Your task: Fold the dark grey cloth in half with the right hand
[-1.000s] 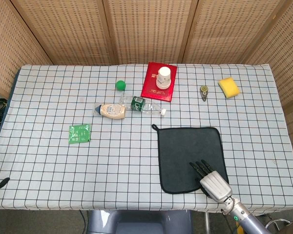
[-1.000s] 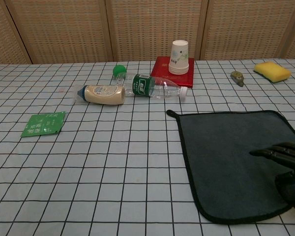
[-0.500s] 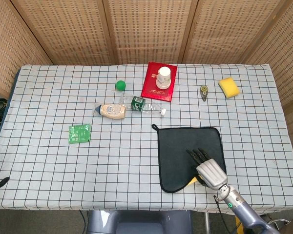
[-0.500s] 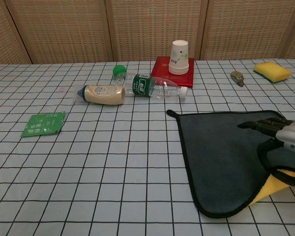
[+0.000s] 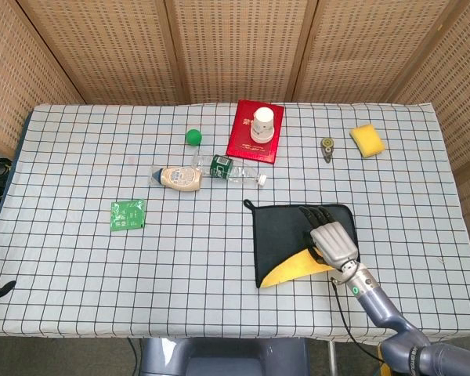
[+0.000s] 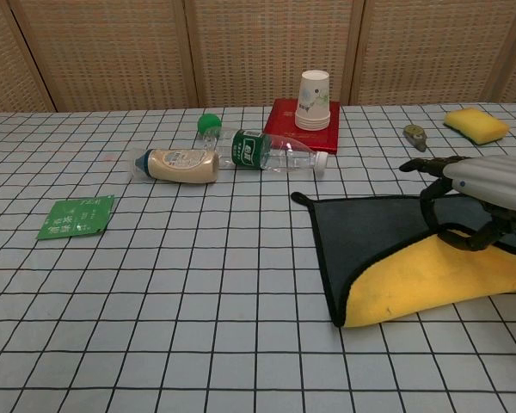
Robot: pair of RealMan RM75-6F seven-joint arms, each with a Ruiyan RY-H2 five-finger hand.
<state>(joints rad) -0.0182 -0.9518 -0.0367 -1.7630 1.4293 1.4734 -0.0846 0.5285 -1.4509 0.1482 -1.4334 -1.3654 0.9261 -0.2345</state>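
The dark grey cloth (image 5: pixel 278 231) (image 6: pixel 365 237) lies on the checked table at the near right. Its near edge is lifted and carried toward the far edge, so the yellow underside (image 5: pixel 292 269) (image 6: pixel 430 280) faces up. My right hand (image 5: pixel 331 237) (image 6: pixel 477 194) grips that raised edge above the cloth's far right part, with its fingers curled around the fabric. A small loop sticks out at the cloth's far left corner. Part of my left hand appears at the left edge of the head view.
Beyond the cloth lie a clear bottle (image 5: pixel 233 170), a beige bottle (image 5: pixel 178 178) and a green ball (image 5: pixel 193 136). A red book (image 5: pixel 254 131) carries stacked paper cups (image 6: pixel 314 100). A yellow sponge (image 5: pixel 366 139), a small metal item (image 5: pixel 327 146) and a green packet (image 5: pixel 128 215) are also there.
My right hand has lifted the cloth's near right edge and moved it away from me, toward the far edge. The yellow underside went from hidden to widely exposed.
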